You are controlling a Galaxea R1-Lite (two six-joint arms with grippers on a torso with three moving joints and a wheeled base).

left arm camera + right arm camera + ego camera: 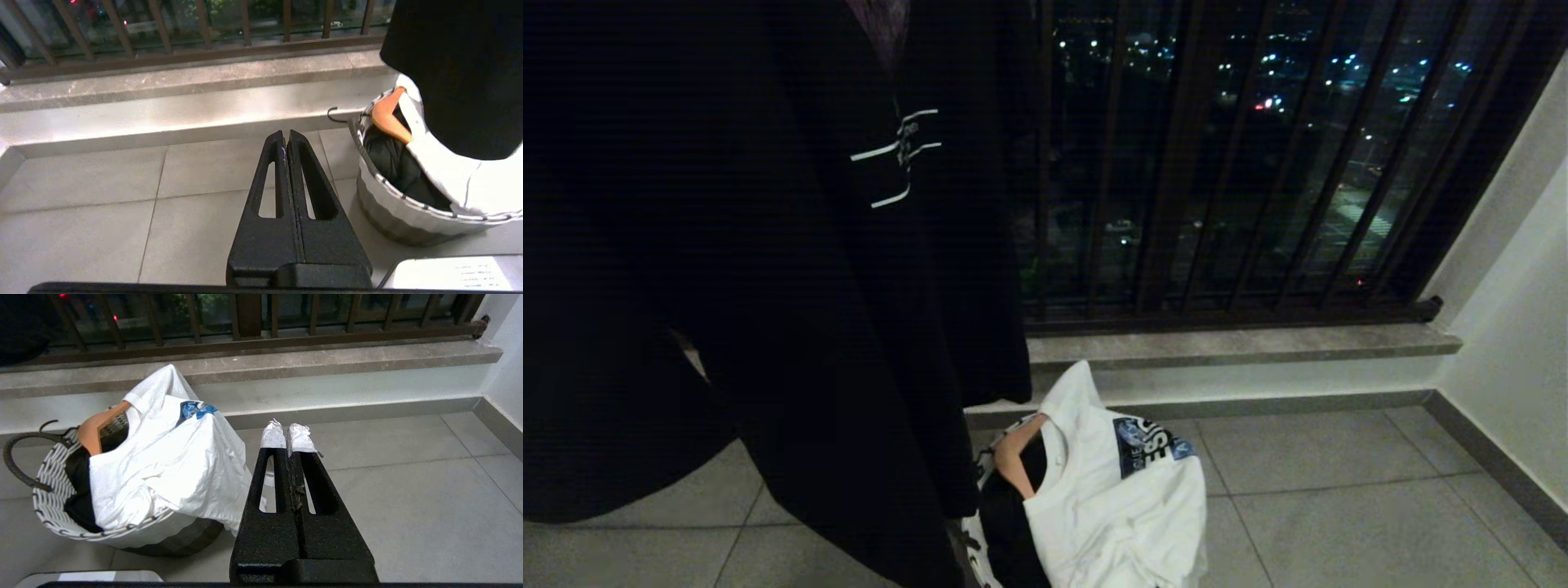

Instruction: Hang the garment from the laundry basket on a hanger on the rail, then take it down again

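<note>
Left gripper [288, 136]: held low over floor tiles [102, 212], jaws pressed together, nothing gripped.
Right gripper [289, 433]: same pose, jaws closed and empty, tips wrapped in white tape.
White T-shirt [163, 465]: draped over laundry basket [49, 490] rim, blue print visible.
Orange hanger [388, 116]: seen inside basket.
Basket position: on floor beside window ledge [1241, 343].

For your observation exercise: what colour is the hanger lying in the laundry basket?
Orange hanger, resting in the laundry basket; the left wrist view shows it best.

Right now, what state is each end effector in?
Left end effector: closed, holding nothing.
Right end effector: closed, holding nothing.
</note>
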